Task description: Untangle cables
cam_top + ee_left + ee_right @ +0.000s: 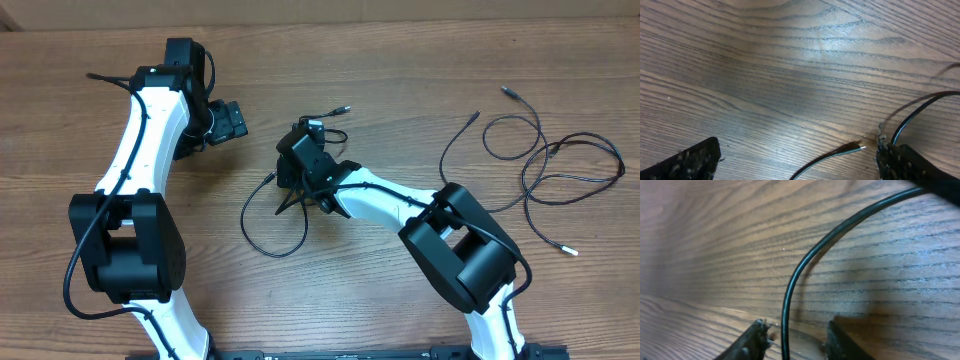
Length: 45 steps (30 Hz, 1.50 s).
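Observation:
Thin black cables lie in three places. A small tangle sits at mid-table, and a loose loop lies just below it. Longer loose loops spread at the far right. My right gripper reaches down at the loose loop. In the right wrist view its jaws straddle one cable strand, with a gap on each side of it. My left gripper stands wide open to the left of the tangle. In its wrist view a plug end lies on the table between the wide-apart fingers, untouched.
The wooden table carries only the cables and both white arms. The right arm stretches across the middle from its base near the front edge. The left arm's base stands at the front left.

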Each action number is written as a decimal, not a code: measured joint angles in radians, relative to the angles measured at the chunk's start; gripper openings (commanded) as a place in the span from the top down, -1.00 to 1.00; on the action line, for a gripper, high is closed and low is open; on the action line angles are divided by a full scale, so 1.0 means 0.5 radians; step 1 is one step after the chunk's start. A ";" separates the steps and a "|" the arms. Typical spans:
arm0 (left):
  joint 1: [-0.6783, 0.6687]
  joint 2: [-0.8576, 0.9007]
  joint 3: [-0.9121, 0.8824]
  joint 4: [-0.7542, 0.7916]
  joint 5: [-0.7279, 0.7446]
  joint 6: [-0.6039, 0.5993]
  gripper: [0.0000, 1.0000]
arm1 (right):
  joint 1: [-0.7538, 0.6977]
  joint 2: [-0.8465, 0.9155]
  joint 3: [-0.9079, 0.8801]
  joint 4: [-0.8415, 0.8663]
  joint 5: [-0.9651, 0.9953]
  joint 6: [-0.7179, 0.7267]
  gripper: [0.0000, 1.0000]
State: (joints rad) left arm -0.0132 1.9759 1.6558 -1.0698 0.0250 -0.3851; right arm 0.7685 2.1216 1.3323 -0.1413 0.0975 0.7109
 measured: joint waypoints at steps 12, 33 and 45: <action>0.000 0.000 0.000 0.000 0.000 0.000 -0.99 | 0.000 0.011 0.000 -0.021 0.000 -0.007 0.77; 0.000 0.000 0.000 0.001 0.000 0.000 -0.99 | -0.018 0.011 0.002 -0.187 -0.175 -0.009 0.93; 0.000 0.000 0.000 0.000 0.000 0.000 -0.99 | -0.121 -0.114 0.003 -0.529 -0.362 -0.079 0.93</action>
State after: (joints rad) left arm -0.0132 1.9759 1.6558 -1.0698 0.0250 -0.3851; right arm 0.7082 2.0644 1.3338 -0.4057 -0.0837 0.6712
